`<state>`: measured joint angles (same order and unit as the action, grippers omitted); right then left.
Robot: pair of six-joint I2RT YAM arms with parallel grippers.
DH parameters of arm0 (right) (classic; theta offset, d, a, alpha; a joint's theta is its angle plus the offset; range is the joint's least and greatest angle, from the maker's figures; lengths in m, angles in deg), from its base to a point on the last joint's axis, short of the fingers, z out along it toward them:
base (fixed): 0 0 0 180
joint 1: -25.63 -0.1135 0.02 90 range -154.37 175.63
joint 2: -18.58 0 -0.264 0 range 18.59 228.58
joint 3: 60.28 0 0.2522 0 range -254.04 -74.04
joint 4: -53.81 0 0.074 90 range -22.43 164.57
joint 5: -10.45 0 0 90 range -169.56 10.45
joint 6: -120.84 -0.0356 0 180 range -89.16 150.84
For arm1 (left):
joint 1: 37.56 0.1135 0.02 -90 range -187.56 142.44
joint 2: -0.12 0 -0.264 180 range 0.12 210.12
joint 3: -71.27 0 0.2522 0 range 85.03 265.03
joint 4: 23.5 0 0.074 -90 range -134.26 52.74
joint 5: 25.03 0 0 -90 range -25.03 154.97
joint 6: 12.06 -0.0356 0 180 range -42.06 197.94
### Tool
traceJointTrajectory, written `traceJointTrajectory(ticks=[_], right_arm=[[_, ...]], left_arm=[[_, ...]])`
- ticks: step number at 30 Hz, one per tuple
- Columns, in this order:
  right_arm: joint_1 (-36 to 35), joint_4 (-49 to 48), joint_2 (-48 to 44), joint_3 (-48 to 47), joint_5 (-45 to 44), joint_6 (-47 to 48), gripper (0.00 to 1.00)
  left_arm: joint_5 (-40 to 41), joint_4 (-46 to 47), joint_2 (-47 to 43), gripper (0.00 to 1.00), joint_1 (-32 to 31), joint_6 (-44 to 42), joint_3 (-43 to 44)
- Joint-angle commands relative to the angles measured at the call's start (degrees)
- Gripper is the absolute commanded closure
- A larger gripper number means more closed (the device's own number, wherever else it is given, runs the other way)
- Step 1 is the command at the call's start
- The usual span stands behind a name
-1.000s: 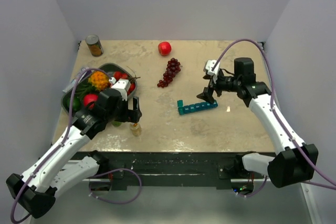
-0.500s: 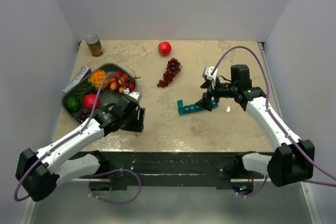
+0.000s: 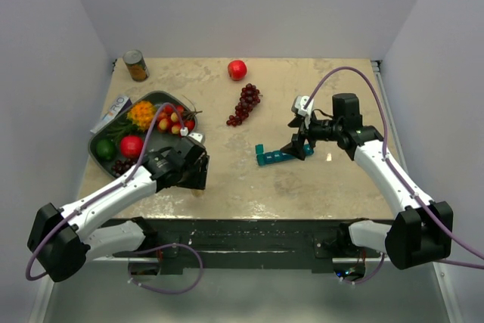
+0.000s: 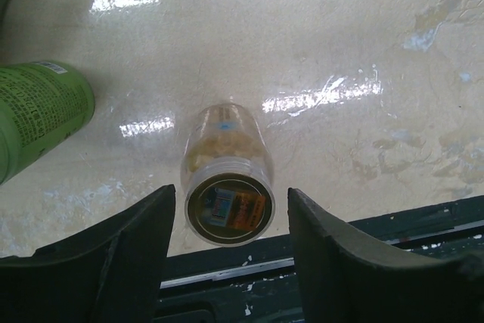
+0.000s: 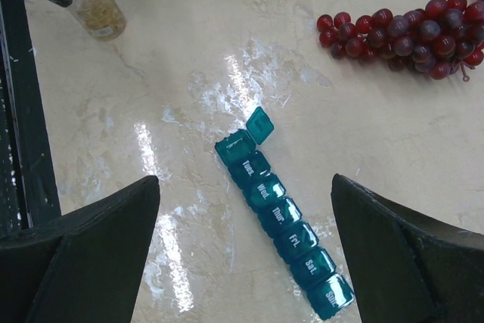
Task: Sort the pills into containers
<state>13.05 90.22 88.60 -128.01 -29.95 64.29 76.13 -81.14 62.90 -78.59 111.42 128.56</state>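
Above the pill organiser (image 5: 276, 213), we see the right gripper (image 5: 243, 183) spread wide; left of it, the left gripper (image 4: 231, 191) straddles the pill bottle (image 4: 225, 160), and we cannot tell contact.

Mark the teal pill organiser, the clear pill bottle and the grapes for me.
pill organiser (image 5: 281, 215), right wrist view, on the lid of a middle compartment.
clear pill bottle (image 4: 229, 208), left wrist view, on the round end facing the camera.
grapes (image 5: 408, 35), right wrist view, on the middle of the bunch.

Teal pill organiser (image 5: 281, 221) lids, one word each: Tues., Wed., Thur., Fri., Sat., Sun. Print on green bottle (image 4: 38, 115) too small to read.
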Motion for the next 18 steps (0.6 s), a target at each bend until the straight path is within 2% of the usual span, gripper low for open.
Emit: traceJointTrajectory(ticks=[1,4,6,14,18], right_arm=[[-0.08,-1.39,-0.85,0.19,2.51,-0.32,0.03],[0.01,-1.3,-0.67,0.27,2.6,-0.23,0.03],[0.01,-1.3,-0.67,0.19,2.6,-0.23,0.03],[0.01,-0.77,-0.76,0.19,3.04,0.12,0.03],[-0.08,-0.51,-0.85,0.1,3.65,0.56,0.03]], left_arm=[[1.5,-0.59,-0.21,0.36,-0.45,0.54,3.14],[1.59,-0.59,-0.12,0.37,-0.45,0.54,3.4],[1.15,-0.51,0.06,0.42,-0.54,0.36,3.32],[1.76,-0.51,0.32,0.42,-0.54,0.28,3.14],[1.76,-0.42,0.58,0.48,-0.54,0.19,3.32]])
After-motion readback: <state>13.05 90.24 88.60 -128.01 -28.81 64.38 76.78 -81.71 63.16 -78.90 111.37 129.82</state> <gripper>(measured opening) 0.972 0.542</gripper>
